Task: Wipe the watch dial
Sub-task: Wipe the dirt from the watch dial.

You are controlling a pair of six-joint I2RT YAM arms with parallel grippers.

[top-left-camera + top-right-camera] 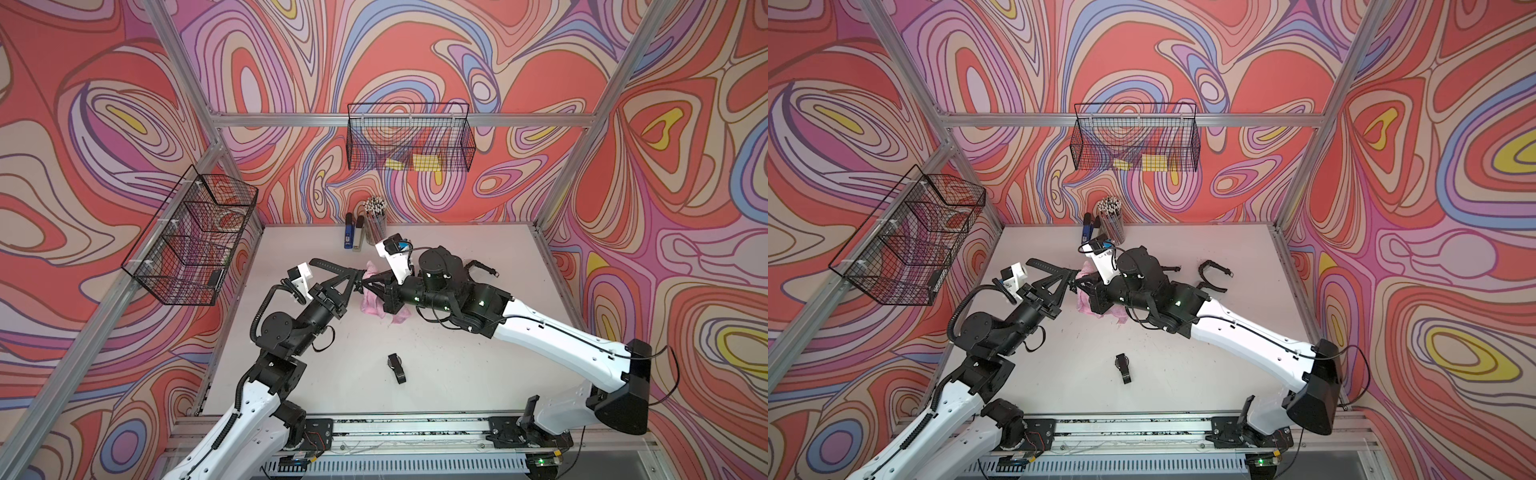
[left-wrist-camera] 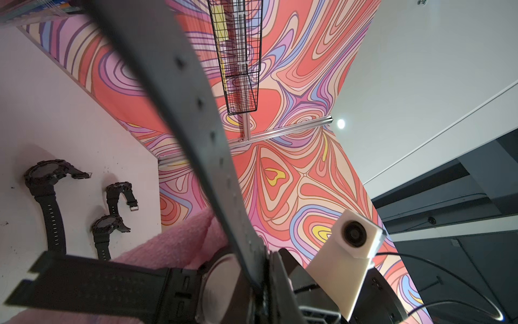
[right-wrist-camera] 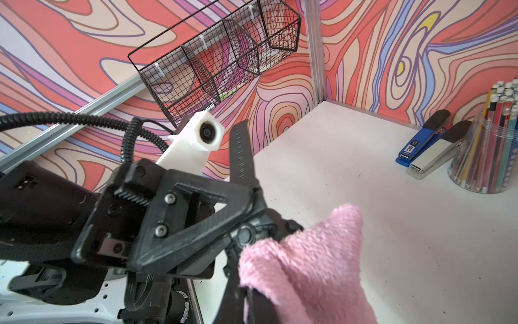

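Mostly watch [image 2: 221,277] dial hidden behind pink cloth [image 3: 308,266]; left tool [image 1: 355,277] pinches strap [image 2: 196,112].

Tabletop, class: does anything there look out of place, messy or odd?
Dark specks litter the white table. One watch lies alone near the front, apart from three other watches grouped at the right. Nothing looks spilled or broken.

Black watch [image 1: 332,266], lifted above the counter [image 1: 457,374], strap pointing to ten o'clock; fluffy pink cloth [image 1: 371,298] touches its face from three o'clock.
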